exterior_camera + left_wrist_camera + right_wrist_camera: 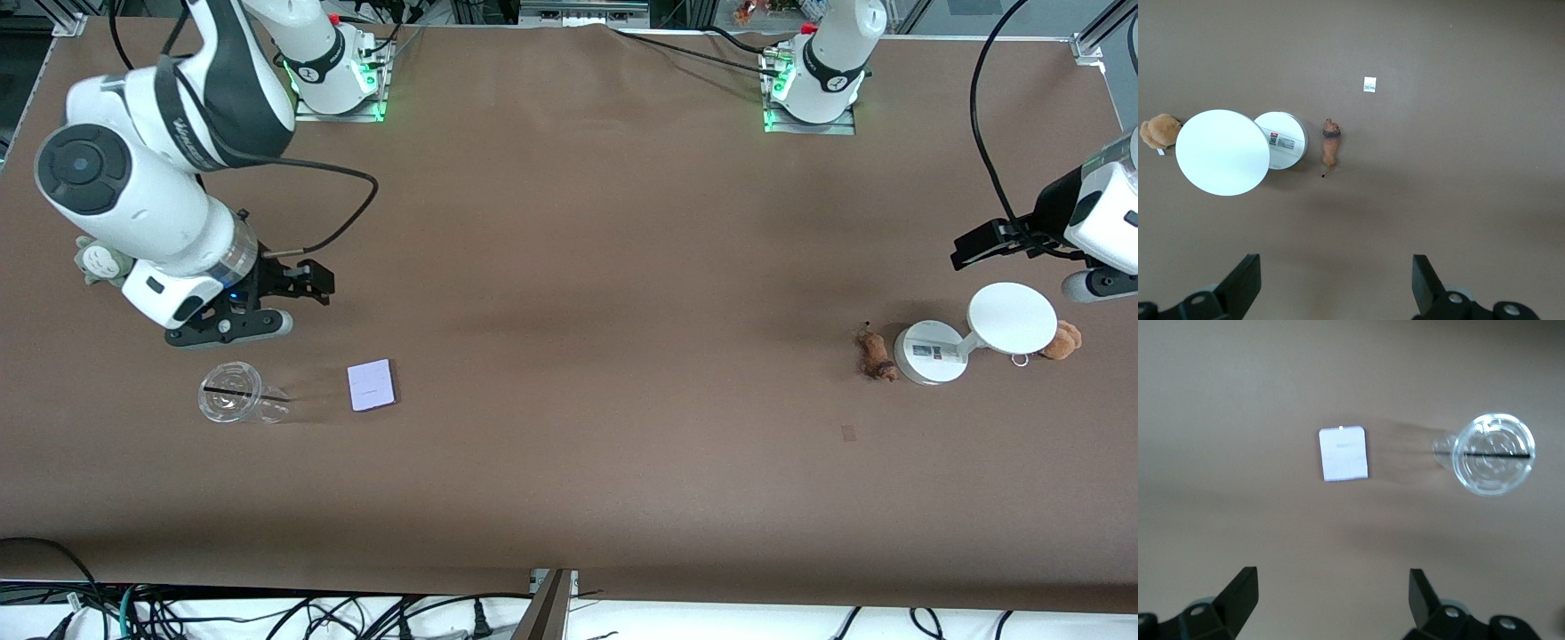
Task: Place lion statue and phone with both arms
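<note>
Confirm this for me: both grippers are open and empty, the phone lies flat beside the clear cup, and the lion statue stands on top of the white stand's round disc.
Wrong on the lion statue: it lies on the table beside the white stand, as the left wrist view shows. The rest holds: left gripper and right gripper open and empty, phone flat beside the clear cup.

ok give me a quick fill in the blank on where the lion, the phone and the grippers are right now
1. The lion statue lies on the table beside the white round-disc ____.
2. The phone lies flat beside a clear plastic ____.
3. Both the left gripper and the right gripper have their jaws ____.

Missing words: stand; cup; open
</note>
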`<action>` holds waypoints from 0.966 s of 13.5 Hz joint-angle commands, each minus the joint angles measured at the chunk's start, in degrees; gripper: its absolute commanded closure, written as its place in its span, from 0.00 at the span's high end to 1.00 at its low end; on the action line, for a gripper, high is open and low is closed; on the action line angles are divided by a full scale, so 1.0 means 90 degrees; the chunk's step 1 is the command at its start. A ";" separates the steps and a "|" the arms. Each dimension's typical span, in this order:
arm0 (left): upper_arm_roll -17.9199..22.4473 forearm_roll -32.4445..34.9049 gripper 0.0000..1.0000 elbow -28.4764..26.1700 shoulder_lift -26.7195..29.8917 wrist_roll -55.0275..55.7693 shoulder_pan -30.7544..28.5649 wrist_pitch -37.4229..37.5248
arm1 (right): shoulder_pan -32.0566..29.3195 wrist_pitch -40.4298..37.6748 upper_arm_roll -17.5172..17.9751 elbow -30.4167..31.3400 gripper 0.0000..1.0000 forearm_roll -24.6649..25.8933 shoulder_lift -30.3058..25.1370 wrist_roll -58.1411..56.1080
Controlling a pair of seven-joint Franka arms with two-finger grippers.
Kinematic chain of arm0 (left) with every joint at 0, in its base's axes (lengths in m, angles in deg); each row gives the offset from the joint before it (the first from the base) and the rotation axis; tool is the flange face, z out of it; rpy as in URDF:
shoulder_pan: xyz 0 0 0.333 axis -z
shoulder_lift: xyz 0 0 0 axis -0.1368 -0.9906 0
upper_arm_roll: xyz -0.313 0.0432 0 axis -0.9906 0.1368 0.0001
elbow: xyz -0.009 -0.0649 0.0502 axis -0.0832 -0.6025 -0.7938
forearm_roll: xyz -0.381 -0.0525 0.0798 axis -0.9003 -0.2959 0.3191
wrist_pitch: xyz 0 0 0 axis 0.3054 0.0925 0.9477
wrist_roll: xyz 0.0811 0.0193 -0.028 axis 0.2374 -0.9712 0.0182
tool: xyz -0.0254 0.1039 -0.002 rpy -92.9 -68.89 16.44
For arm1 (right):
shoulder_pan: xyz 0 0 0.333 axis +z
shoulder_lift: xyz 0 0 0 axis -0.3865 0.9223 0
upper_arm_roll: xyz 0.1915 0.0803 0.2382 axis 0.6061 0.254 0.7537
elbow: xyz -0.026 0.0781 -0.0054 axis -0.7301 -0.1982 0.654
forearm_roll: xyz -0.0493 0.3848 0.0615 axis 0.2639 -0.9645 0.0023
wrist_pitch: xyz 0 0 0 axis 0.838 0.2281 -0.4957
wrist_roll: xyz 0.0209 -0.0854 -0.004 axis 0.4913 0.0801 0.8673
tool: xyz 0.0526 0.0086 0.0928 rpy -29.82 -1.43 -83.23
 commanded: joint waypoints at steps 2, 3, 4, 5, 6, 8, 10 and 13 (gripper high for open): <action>0.0021 -0.0174 1.00 0.0166 -0.0060 -0.0131 -0.0016 0.0084 | -0.0011 -0.0667 0.0032 -0.0393 1.00 -0.0162 -0.0172 0.0001; 0.0021 -0.0174 1.00 0.0166 -0.0060 -0.0131 -0.0016 0.0084 | -0.0001 -0.0677 0.0022 -0.0287 1.00 -0.0162 -0.0424 0.0040; 0.0021 -0.0174 1.00 0.0166 -0.0060 -0.0131 -0.0016 0.0084 | 0.0009 -0.0841 0.0031 -0.0121 1.00 -0.0162 -0.0688 0.0089; 0.0021 -0.0174 1.00 0.0166 -0.0060 -0.0131 -0.0016 0.0084 | 0.0009 -0.1007 0.0032 -0.0042 1.00 -0.0172 -0.0913 0.0147; 0.0021 -0.0174 1.00 0.0166 -0.0060 -0.0131 -0.0016 0.0084 | -0.0001 -0.1154 -0.0007 0.0007 1.00 -0.0249 -0.1099 0.0138; 0.0021 -0.0174 1.00 0.0166 -0.0060 -0.0131 -0.0016 0.0084 | -0.0001 -0.1369 -0.0308 0.0027 1.00 -0.0522 -0.1354 -0.0017; 0.0021 -0.0174 1.00 0.0166 -0.0060 -0.0131 -0.0016 0.0084 | -0.0001 -0.1487 -0.0495 0.0104 1.00 -0.0553 -0.1540 -0.0271; 0.0021 -0.0174 1.00 0.0166 -0.0060 -0.0131 -0.0016 0.0084 | -0.0011 -0.1410 -0.0622 0.0115 1.00 -0.0553 -0.1550 -0.0370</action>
